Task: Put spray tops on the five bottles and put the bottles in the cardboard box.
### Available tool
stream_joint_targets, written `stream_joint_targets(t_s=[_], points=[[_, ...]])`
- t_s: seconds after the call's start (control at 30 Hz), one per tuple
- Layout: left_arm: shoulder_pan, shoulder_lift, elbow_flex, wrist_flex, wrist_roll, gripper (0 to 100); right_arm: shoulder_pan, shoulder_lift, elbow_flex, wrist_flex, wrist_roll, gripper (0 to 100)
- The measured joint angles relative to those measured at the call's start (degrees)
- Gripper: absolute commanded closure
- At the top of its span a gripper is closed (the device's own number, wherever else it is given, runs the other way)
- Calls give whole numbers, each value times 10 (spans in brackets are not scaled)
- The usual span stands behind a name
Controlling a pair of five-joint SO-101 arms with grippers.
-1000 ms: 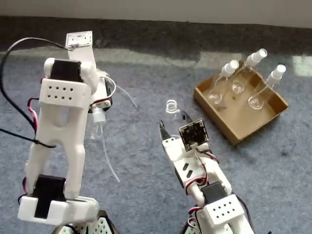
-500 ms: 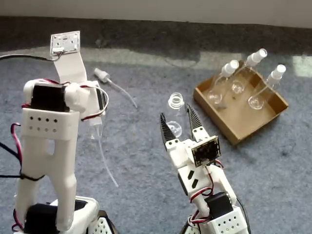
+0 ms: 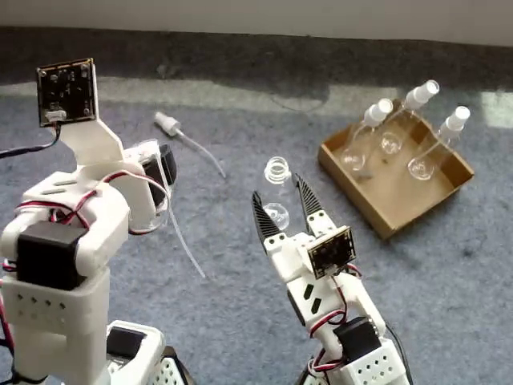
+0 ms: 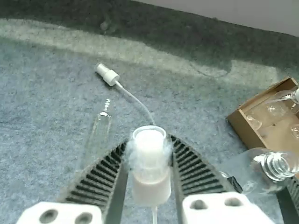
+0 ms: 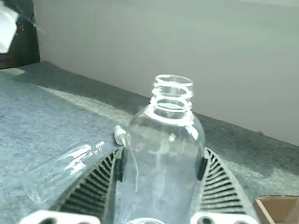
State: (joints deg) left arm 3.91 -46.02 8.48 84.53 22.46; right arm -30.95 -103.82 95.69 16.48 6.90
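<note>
My left gripper [image 4: 149, 142] is shut on a white spray top [image 4: 150, 163], held above the carpet; its thin tube [image 3: 183, 245] hangs down beside the arm. A clear open-necked bottle [image 3: 276, 192] stands upright between the fingers of my right gripper [image 3: 278, 202], which is shut on it [image 5: 163, 154]. A second spray top [image 3: 168, 123] with a curved tube lies on the carpet farther back. Another clear bottle [image 4: 98, 134] lies on its side near it. The cardboard box [image 3: 401, 204] at the right holds three bottles [image 3: 389, 136] with spray tops on.
Grey carpet covers the floor, with a pale wall along the far side. The lying bottle [image 5: 65, 172] and loose spray top [image 5: 120, 135] lie beneath and just beyond my left gripper. The box's corner [image 5: 275, 210] is just beside my right gripper.
My right gripper has kept hold of the open bottle and raised it a little. The left arm has drawn back and lifted with its spray top, uncovering the loose spray top on the carpet.
</note>
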Motion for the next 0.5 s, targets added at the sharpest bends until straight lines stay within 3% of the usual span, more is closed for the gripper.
stream_joint_targets(t_s=[0.13, 0.37, 0.5], points=[[33, -50, 62, -65, -6, 994, -4, 0, 0, 0, 0, 882], [47, -148, 156, -221, -153, 995, -3, 0, 0, 25, 0, 882], [51, -192, 212, -318, -183, 995, -3, 0, 0, 53, 0, 882]])
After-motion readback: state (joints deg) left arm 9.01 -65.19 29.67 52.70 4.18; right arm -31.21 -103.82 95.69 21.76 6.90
